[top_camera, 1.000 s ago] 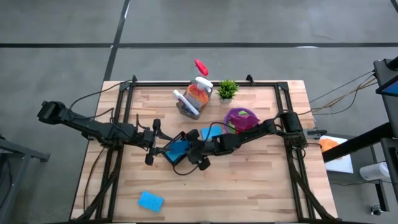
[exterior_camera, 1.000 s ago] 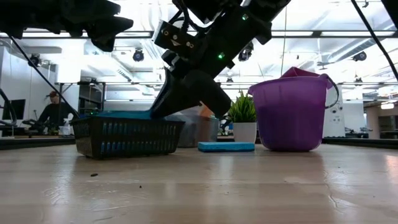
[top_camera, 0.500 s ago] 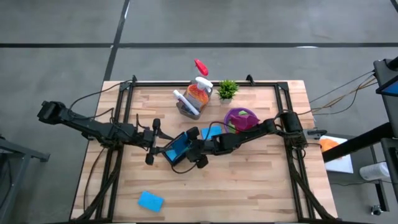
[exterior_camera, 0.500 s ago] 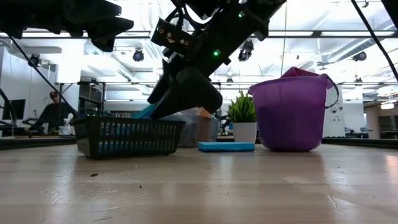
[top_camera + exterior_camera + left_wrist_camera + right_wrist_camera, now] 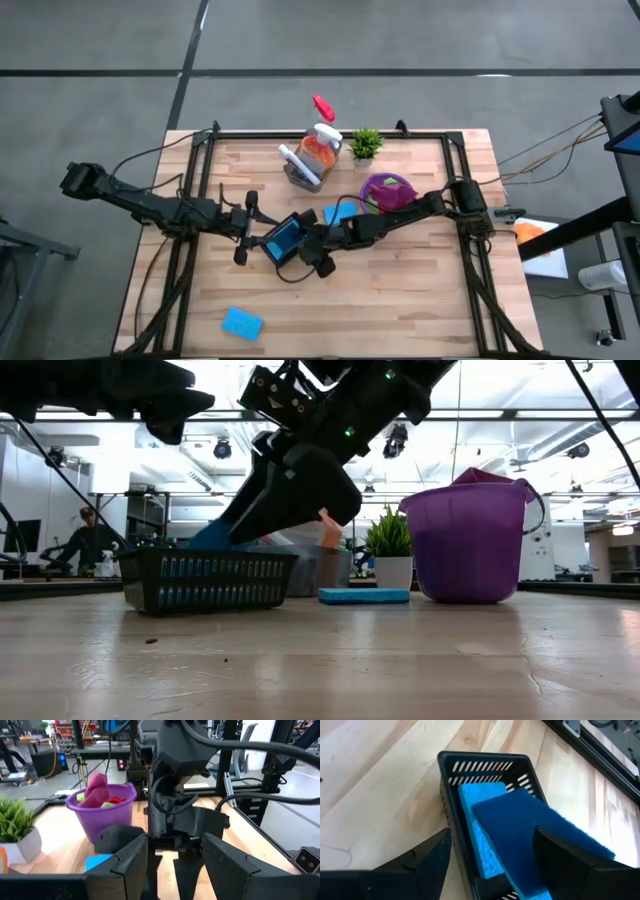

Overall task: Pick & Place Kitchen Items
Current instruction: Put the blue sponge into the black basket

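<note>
Table (image 5: pixel 400 290): light wooden top, black frame rails along both sides.
Right arm: reaching from the right edge toward the table's middle, leaning over the basket.
Left arm: stretched in from the left edge, unmoved since the earlier pictures.
Purple bucket (image 5: pixel 468 545): right of centre, magenta cloth (image 5: pixel 96 787) poking out of the top, in the same spot as before.
Black basket (image 5: pixel 485 765): mid-table, slotted walls, one blue sponge already lying inside.
Right gripper (image 5: pixel 308 252): over the basket, fingers opened around released sponge (image 5: pixel 540 837), now angled down into the basket rather than level above it.
Left gripper (image 5: pixel 247 228): just beside the basket's left end, fingers spread apart, holding nothing.
Released sponge: dark blue, flat, rectangular, tilted, lower end inside the basket.
Loose sponge (image 5: pixel 242 322): bright blue, near the front-left corner, well apart.
Third sponge (image 5: pixel 364 596): flat on the table between basket and bucket.
</note>
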Robot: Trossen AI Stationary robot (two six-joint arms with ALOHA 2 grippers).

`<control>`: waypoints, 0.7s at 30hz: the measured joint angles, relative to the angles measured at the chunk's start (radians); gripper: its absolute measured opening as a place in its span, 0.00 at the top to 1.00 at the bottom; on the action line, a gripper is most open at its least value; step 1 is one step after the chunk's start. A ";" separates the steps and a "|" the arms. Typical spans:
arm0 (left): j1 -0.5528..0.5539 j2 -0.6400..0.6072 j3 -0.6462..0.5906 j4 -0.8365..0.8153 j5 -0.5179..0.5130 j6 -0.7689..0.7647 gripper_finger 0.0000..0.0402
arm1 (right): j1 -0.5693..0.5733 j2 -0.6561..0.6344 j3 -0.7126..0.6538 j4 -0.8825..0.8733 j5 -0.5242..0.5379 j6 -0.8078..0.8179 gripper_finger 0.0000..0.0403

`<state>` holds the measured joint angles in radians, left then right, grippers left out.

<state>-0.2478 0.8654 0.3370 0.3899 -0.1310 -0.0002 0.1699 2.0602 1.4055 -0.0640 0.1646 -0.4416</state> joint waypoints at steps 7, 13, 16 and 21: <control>0.000 0.000 0.000 -0.123 -0.009 -0.140 0.52 | 0.000 -0.001 0.000 0.000 0.013 0.005 0.32; 0.000 0.010 0.000 -0.228 -0.059 -0.272 0.52 | -0.001 -0.001 0.019 0.005 0.033 0.006 0.32; 0.000 0.028 0.000 -0.233 -0.069 -0.293 0.52 | -0.001 -0.001 0.035 0.006 0.034 0.018 0.32; 0.000 0.063 -0.001 -0.233 -0.087 -0.305 0.52 | -0.001 -0.001 0.056 0.006 -0.062 0.075 0.32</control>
<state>-0.2478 0.9283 0.3363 0.1570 -0.2184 -0.3053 0.1685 2.0590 1.4616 -0.0580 0.1028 -0.3667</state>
